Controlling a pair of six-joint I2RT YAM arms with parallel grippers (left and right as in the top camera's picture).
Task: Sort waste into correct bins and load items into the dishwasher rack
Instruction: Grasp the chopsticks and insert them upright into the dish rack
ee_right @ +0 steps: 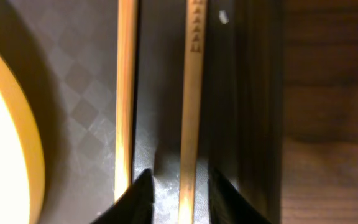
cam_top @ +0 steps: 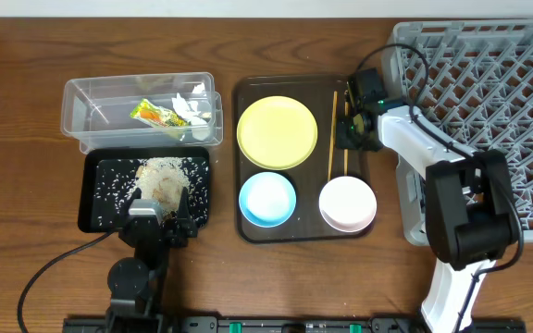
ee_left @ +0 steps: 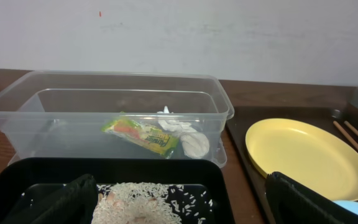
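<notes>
My right gripper (cam_top: 350,125) (ee_right: 180,199) is closing, its fingers straddling the right one of two wooden chopsticks (ee_right: 191,93) on the brown serving tray (cam_top: 248,227). The other chopstick (cam_top: 332,134) lies just left of it. A yellow plate (cam_top: 277,131), a light blue bowl (cam_top: 267,199) and a white bowl (cam_top: 347,203) sit on the same tray. The clear tub (cam_top: 72,102) holds the snack wrapper (cam_top: 155,115) and white paper scraps (cam_top: 191,106). My left gripper (cam_top: 162,205) is open over the black tray (cam_top: 95,203), which holds rice (cam_top: 160,176). No cup shows clearly.
The grey dishwasher rack (cam_top: 489,74) stands at the right, holding nothing I can see, with the right arm lying across its left edge. Bare wooden table lies left of the tub and along the front. A white wall is behind the tub in the left wrist view.
</notes>
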